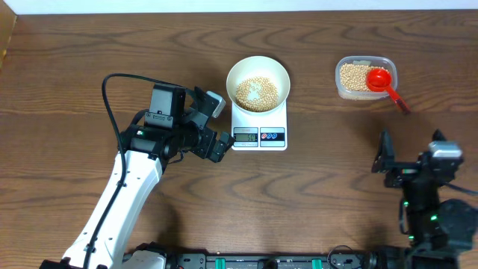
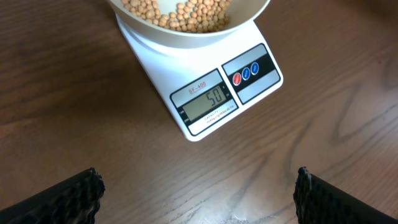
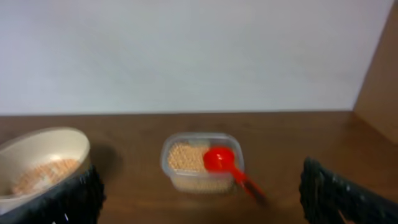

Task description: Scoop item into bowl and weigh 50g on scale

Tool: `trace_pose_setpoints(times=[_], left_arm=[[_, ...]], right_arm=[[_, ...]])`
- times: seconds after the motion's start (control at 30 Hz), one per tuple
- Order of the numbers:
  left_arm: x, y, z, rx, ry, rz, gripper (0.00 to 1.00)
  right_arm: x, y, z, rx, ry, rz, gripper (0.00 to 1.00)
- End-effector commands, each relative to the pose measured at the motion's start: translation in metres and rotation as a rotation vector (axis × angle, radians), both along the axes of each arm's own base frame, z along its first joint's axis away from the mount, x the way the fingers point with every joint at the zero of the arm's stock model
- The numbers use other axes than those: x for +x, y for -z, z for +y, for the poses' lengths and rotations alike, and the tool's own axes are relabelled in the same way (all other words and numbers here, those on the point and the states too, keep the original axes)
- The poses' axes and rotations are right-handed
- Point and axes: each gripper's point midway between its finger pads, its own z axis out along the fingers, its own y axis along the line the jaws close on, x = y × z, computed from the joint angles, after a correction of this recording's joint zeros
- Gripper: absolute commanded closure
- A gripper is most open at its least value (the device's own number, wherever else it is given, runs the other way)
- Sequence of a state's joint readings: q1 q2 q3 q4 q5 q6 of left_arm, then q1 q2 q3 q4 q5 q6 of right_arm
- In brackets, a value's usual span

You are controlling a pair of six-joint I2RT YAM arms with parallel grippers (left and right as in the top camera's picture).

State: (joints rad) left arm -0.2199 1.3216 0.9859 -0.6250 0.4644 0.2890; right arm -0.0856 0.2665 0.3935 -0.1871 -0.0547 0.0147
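The white bowl (image 1: pixel 258 66) sits on the white scale (image 1: pixel 259 127) and holds a layer of tan beans (image 1: pixel 257 93). In the left wrist view the scale (image 2: pixel 258 84) shows 50 on its display, with the bowl (image 2: pixel 186 37) and beans (image 2: pixel 180 12) above it. My left gripper (image 1: pixel 216 123) (image 2: pixel 196 193) is open over bare wood just left of the scale's front and holds nothing. My right gripper (image 1: pixel 411 153) (image 3: pixel 199 193) is open and empty near the front right, well short of the bowl (image 3: pixel 43 146).
A clear plastic tub (image 1: pixel 365 91) (image 3: pixel 199 180) of beans stands at the back right. A red scoop (image 1: pixel 382 81) (image 3: pixel 221 160) lies in it, its handle sticking out over the rim toward the right. The table's far edge meets a white wall.
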Motion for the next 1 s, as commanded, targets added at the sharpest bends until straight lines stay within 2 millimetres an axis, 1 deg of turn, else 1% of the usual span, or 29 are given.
trace_pose_setpoints(times=[0.0, 0.1, 0.3, 0.37, 0.47, 0.53, 0.67, 0.97], left_arm=[[0.000, 0.002, 0.001, 0.008, 0.003, 0.002, 0.00], [0.000, 0.002, 0.001, 0.008, 0.002, 0.002, 0.00], [0.000, 0.002, 0.001, 0.008, 0.003, 0.002, 0.00], [0.000, 0.002, 0.001, 0.008, 0.002, 0.002, 0.00], [0.000, 0.002, 0.001, 0.008, 0.003, 0.002, 0.00], [0.000, 0.002, 0.001, 0.008, 0.002, 0.002, 0.00], [0.000, 0.002, 0.001, 0.008, 0.003, 0.002, 0.00], [0.000, 0.002, 0.001, 0.008, 0.002, 0.002, 0.00]], right_arm=[[0.001, 0.031, -0.014, 0.005, 0.097, -0.008, 0.01], [0.004, 0.050, -0.010, 0.006, 0.082, -0.044, 0.01], [0.004, 0.073, -0.005, 0.007, 0.064, -0.084, 0.01], [0.003, 0.080, -0.007, 0.007, 0.077, -0.073, 0.01], [0.000, 0.089, -0.004, 0.005, 0.073, -0.038, 0.01], [0.000, 0.099, -0.002, 0.003, 0.063, 0.001, 0.01], [0.000, 0.099, 0.003, -0.056, 0.038, 0.006, 0.01], [0.000, 0.099, 0.005, -0.057, 0.031, 0.005, 0.01]])
